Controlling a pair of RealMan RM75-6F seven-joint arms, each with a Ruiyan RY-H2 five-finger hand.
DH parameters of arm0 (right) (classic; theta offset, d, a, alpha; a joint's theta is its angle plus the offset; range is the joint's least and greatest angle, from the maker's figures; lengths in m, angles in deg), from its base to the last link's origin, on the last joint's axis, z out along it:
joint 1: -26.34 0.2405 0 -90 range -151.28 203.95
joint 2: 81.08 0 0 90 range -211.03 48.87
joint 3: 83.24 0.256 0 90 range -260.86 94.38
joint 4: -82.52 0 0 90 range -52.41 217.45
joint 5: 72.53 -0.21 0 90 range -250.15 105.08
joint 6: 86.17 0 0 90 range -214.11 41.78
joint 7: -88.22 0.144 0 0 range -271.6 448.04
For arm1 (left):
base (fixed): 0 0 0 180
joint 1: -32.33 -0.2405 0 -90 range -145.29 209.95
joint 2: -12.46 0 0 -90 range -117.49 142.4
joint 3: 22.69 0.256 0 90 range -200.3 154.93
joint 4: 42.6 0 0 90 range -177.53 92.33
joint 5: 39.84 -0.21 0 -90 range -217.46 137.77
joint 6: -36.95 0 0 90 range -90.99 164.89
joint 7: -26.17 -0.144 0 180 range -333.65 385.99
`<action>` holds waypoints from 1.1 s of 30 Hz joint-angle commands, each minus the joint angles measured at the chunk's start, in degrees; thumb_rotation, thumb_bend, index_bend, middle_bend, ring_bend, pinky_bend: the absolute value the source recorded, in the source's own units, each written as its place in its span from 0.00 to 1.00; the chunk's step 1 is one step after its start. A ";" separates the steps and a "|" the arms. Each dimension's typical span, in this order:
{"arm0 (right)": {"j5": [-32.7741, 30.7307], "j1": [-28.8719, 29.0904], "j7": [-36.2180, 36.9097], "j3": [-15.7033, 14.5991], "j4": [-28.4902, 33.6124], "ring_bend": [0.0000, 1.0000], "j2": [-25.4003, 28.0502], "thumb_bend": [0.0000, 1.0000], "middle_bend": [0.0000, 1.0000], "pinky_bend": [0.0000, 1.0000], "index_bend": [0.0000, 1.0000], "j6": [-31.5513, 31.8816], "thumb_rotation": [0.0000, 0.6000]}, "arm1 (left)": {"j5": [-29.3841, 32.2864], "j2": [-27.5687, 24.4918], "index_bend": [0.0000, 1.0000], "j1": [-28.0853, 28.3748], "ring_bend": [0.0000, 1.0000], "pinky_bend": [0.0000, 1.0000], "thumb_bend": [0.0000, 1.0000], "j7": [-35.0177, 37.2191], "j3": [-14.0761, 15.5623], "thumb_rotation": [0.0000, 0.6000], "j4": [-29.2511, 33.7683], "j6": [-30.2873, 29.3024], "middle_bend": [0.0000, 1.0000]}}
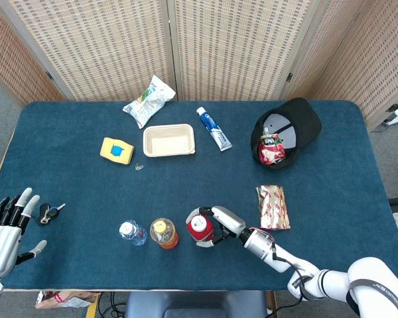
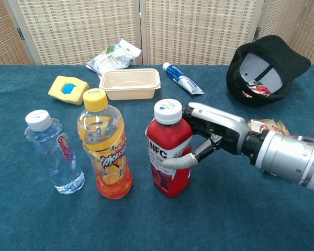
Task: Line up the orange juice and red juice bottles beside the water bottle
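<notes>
3 bottles in a row near the front edge of the bench [image 2: 21, 230]: water bottle [image 2: 49, 151] leftmost, orange juice bottle [image 2: 105, 151] just beside it, red juice bottle [image 2: 168, 154] to the right, gripped by the right robot hand [image 2: 212, 136]. Behind them, tray [image 2: 130, 83], toothpaste tube [image 2: 182, 79] to its right, cap [image 2: 264, 70] far right. Left robot hand [image 1: 5, 228] at front-left, beside keys [image 1: 50, 212].
</notes>
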 commanded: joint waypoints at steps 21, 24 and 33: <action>-0.83 -1.31 -2.81 -1.17 10.99 0.03 9.20 0.24 0.07 0.10 0.00 1.07 1.00 | -0.28 0.30 0.06 0.66 0.00 0.00 0.13 0.02 -0.28 1.00 -0.07 0.52 0.00; -1.00 -2.54 -5.68 -0.40 11.78 0.03 10.57 0.24 0.07 0.10 0.00 3.57 1.00 | -0.20 0.26 0.06 0.68 0.00 0.00 0.13 0.04 -0.28 1.00 -0.14 0.60 0.00; -3.68 -8.10 -24.75 1.96 20.29 0.03 20.06 0.23 0.10 0.10 0.00 10.68 1.00 | 0.43 0.41 0.06 1.16 0.00 0.00 0.13 0.37 -0.46 1.00 -0.55 1.49 0.00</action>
